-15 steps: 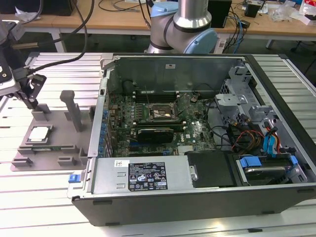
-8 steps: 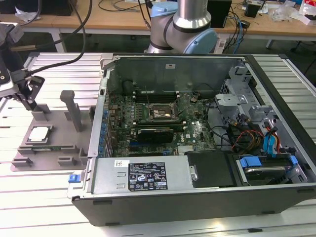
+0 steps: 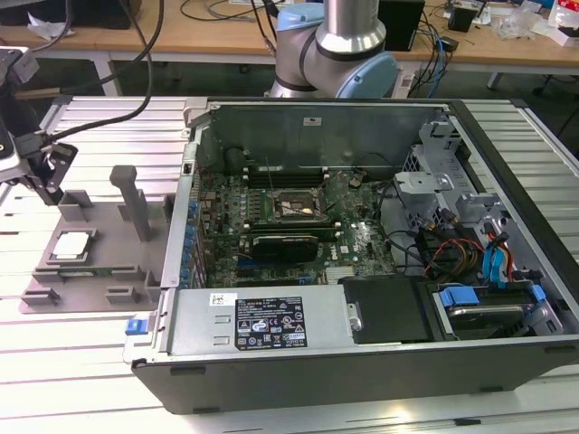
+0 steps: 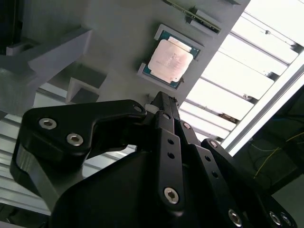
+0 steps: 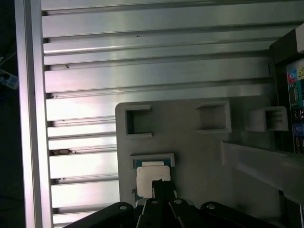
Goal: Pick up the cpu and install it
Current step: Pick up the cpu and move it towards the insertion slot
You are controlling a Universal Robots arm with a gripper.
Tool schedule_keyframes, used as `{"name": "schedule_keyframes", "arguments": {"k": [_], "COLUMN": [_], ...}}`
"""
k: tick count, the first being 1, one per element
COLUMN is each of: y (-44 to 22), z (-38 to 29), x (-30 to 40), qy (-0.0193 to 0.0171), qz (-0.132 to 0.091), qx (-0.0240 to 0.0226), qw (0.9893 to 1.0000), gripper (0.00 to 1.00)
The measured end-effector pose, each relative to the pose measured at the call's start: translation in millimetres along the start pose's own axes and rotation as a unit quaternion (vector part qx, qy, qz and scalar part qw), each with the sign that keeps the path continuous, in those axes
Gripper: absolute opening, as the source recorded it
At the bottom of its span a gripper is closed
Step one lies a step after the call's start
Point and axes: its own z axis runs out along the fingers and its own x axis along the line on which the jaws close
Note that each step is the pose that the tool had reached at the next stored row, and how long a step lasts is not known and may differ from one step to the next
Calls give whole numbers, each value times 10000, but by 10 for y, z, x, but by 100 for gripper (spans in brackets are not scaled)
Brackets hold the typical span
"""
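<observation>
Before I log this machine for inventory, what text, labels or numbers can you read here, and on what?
Black-and-white sticker on the grey metal cover of the black computer case: print too small to read.
Small white label on its inner wall: unreadable.
Shiny silver-grey square cpu on the grey plastic tray: no legible marking.
Nothing quotable.

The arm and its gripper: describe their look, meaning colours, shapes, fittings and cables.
The arm is a silver-grey metal tube with pale blue joint housings. The gripper is matte black, built of flat, rounded linkage plates pinned with silver hex-socket screws and narrowing to a slim tip. Black cables trail across the exterior view's left side.
</observation>
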Motion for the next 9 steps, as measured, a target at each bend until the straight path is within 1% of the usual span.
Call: {"name": "schedule_keyframes", "arguments": {"k": [2,4,9], "y": [-3,-7,-13], "z": [30,87,177], "x": [23,47,70], "qy": [0,0,0], "qz": [0,0,0], "qx": [0,0,0], "qw": [10000,10000,10000], "gripper": [11,11,11]}}
